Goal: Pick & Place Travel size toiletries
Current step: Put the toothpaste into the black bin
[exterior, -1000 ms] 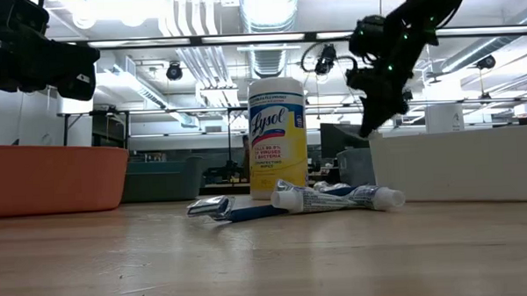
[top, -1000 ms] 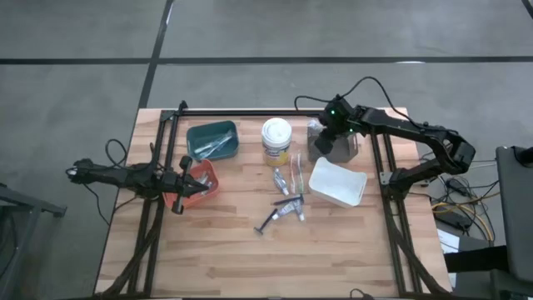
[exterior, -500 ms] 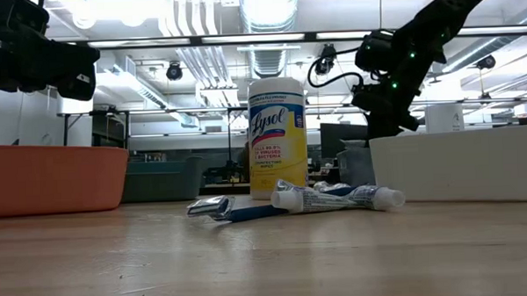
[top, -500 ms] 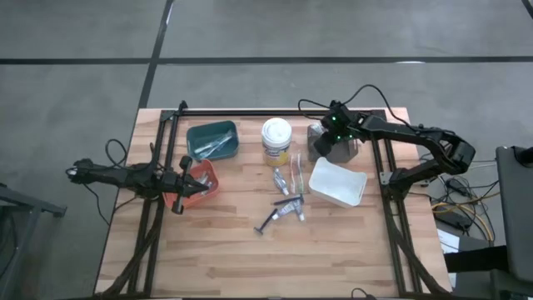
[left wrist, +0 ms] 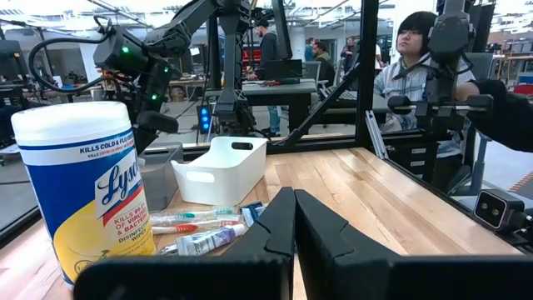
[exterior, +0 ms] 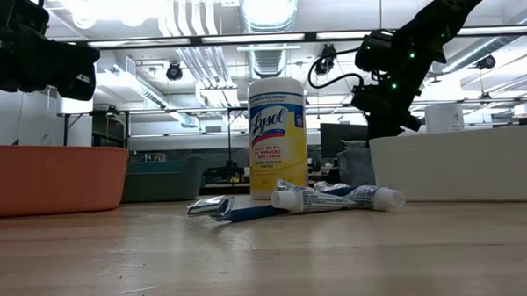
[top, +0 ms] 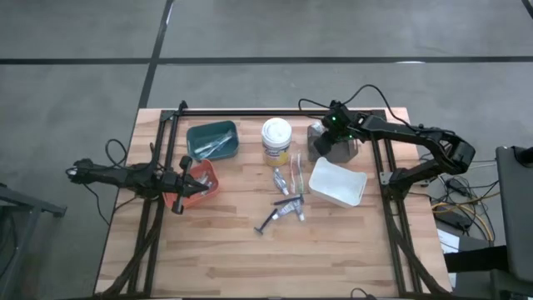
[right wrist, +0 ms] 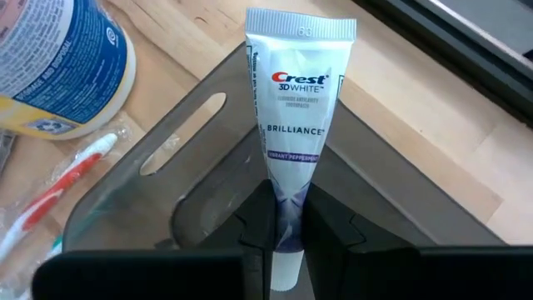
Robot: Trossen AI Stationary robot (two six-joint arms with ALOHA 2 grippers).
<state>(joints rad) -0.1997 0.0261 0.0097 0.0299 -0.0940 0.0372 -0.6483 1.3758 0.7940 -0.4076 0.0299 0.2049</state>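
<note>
- My right gripper (right wrist: 287,218) is clamped on a white Crest toothpaste tube (right wrist: 293,125), held above the translucent grey plastic bin (right wrist: 158,179).
- My left gripper (left wrist: 294,218), fingers pressed together and empty, waits near the orange bin (top: 206,182).

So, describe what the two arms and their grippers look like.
Both arms are dark, almost black, built of slim jointed segments. The right arm carries small green lights near its wrist and a black cable looping above it. The left arm also trails thin black cables. The left gripper and the right gripper each have two flat, dark, blocky fingers.
</note>
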